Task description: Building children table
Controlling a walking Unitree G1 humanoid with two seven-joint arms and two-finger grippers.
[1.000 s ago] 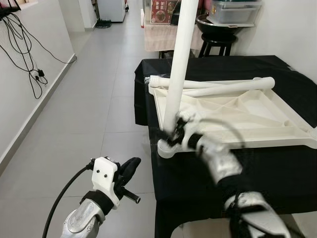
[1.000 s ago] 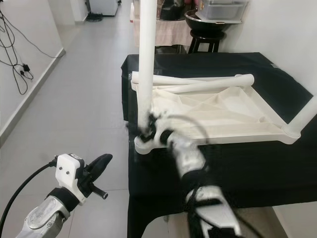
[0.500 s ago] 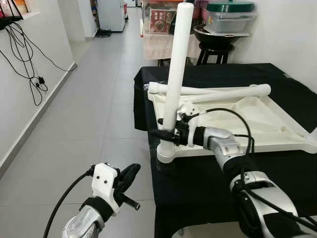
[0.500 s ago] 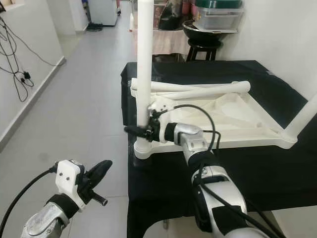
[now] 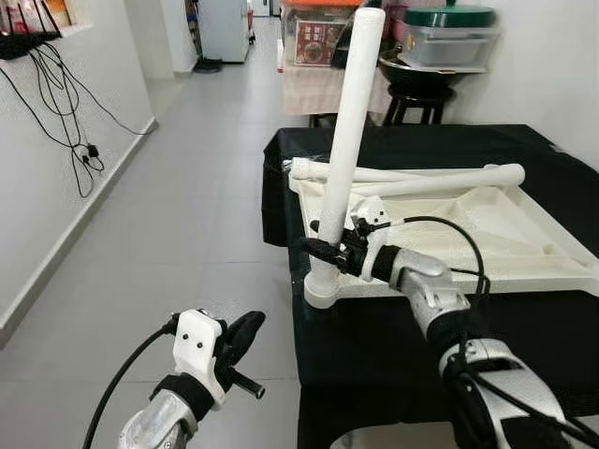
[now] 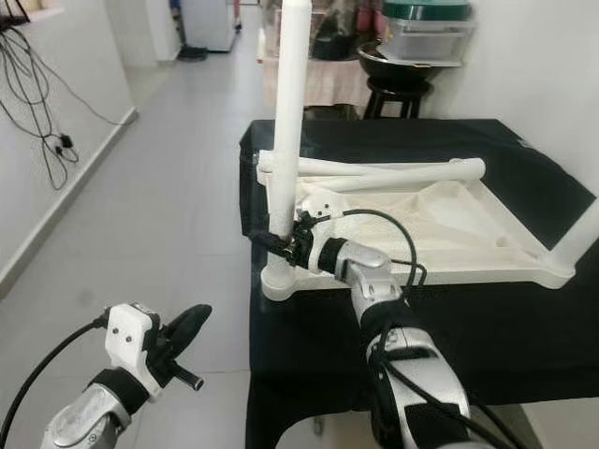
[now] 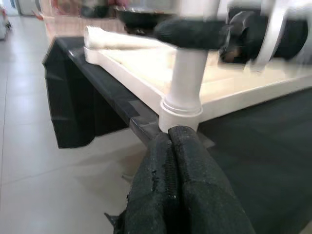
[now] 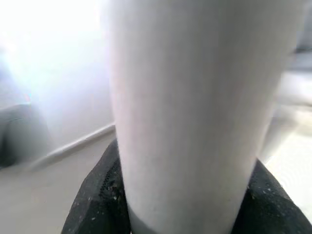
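While the left gripper [image 5: 245, 329] hangs low and nearest to the camera, over the grey tiled floor [image 5: 187, 215] with its two black fingers pressed together on nothing, the work is at the right gripper [image 5: 328, 251], which reaches forward and to its own left with its fingers closed around the tall white plastic table leg [image 5: 346, 150], low on the tube, just above the round corner socket [image 5: 323, 292] of the white plastic tabletop [image 5: 449, 224] that lies upside down on the black cloth-covered table [image 5: 421, 318]. The long axis of this leg runs almost vertical from the socket and leans a little away from the camera, so I judge that the coming move is a push or a turn along this axis, and the right arm is clearly the one nearer to the leg. Beyond the gripper, two more white legs [image 5: 421, 178] lie flat across the far edge of the tabletop. The left wrist view shows the foot of the leg sitting in the socket [image 7: 181, 108], while the right wrist view gives the tube [image 8: 195, 107] close between the pads.
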